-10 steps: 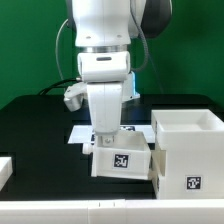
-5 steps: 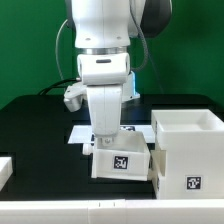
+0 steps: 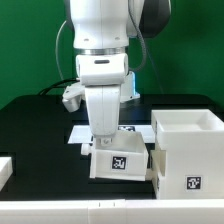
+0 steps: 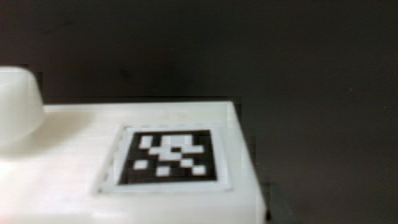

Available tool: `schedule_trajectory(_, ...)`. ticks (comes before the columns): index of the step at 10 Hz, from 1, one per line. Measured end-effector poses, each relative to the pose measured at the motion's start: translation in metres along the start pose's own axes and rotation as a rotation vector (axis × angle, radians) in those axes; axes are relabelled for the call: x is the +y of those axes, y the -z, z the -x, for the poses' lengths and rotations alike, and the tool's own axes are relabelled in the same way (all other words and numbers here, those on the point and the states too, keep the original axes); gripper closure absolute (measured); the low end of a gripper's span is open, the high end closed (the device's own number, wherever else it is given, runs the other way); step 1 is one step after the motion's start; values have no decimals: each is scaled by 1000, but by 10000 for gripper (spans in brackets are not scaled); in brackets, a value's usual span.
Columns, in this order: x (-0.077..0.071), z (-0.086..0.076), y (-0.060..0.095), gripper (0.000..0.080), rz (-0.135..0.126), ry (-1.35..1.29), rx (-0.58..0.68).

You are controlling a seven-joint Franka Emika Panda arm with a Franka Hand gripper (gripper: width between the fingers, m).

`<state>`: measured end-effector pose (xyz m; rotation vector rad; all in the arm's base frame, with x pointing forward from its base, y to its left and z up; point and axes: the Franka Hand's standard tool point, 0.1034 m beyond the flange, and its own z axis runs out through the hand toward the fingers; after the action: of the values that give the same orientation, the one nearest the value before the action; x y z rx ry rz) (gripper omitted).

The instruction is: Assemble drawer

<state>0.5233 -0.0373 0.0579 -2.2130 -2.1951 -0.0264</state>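
The drawer (image 3: 120, 163) is a small white tray with a black-and-white tag facing the camera. It sits low over the black table, close beside the larger white tagged box (image 3: 188, 150) on the exterior view's right. My gripper (image 3: 105, 143) reaches straight down onto the drawer's back wall and is shut on it; the near finger shows inside the drawer, in front of the wall. In the wrist view the drawer's tagged white face (image 4: 173, 157) fills the lower part, and the drawer's white knob (image 4: 15, 100) shows on it.
The marker board (image 3: 84, 134) lies flat on the table behind the drawer. Another white part (image 3: 4, 170) shows at the exterior view's left edge. The table surface (image 3: 40, 140) is black, against a green backdrop.
The drawer and my gripper have shifted slightly toward the exterior view's left, a little away from the larger box.
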Motion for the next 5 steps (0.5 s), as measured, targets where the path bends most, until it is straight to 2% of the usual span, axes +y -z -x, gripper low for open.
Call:
schedule_trajectory(3, -9, 36, -5, 759, -13, 17, 107)
schedule_trajectory(5, -13, 49, -7, 759, -26, -2, 145)
